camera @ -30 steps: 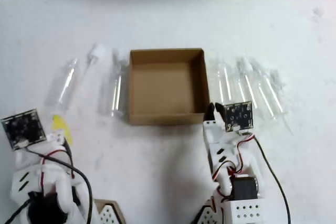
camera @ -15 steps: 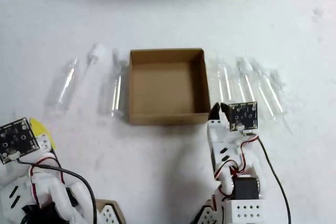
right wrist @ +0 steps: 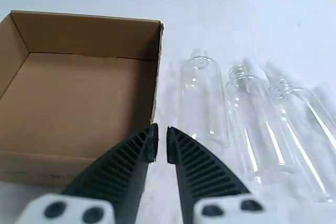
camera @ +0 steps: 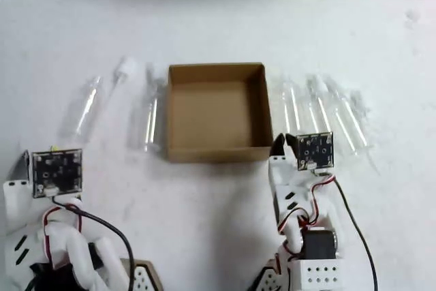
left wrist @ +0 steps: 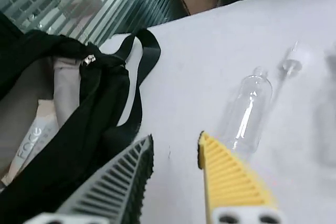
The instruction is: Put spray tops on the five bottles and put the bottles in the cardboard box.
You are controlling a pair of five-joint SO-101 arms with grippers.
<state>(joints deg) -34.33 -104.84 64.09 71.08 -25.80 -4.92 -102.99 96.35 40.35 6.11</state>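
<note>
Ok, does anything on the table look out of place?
A black bag sits at the edge of the table, its strap looping onto it, on the left arm's side. Nothing else stands out.

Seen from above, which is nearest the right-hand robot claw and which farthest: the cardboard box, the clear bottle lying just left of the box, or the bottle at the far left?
1. The cardboard box: its front right corner is right beside the right gripper.
2. The near-left bottle: lying along the box's left wall.
3. The far-left bottle: farther out on the left arm's side.
</note>
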